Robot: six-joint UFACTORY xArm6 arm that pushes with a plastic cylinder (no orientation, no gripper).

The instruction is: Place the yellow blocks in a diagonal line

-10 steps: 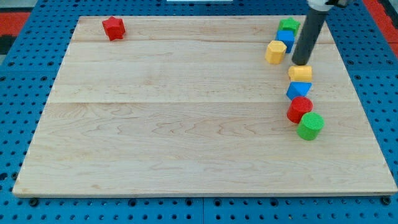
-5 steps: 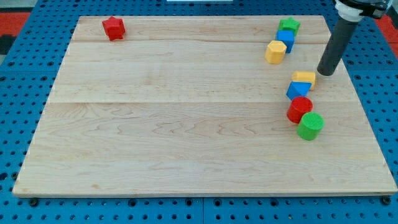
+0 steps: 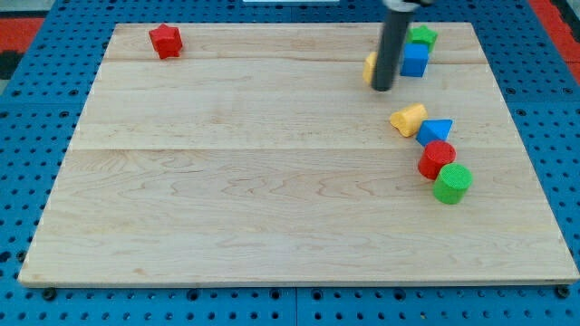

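My tip [image 3: 382,89] is near the view's top right, just in front of a yellow block [image 3: 370,67] that the rod mostly hides. A second yellow block [image 3: 409,119], a rounded wedge, lies below and to the right of the tip, apart from it. It touches a blue triangle block [image 3: 436,130].
A blue cube [image 3: 415,59] and a green star block [image 3: 420,37] sit right of the rod. A red cylinder block [image 3: 437,159] and a green cylinder block [image 3: 451,183] lie below the blue triangle. A red star block [image 3: 166,41] is at the top left.
The rod swung from the right of the lower yellow block to the upper left. The lower yellow block slid left and turned. The upper yellow block is now partly behind the rod.
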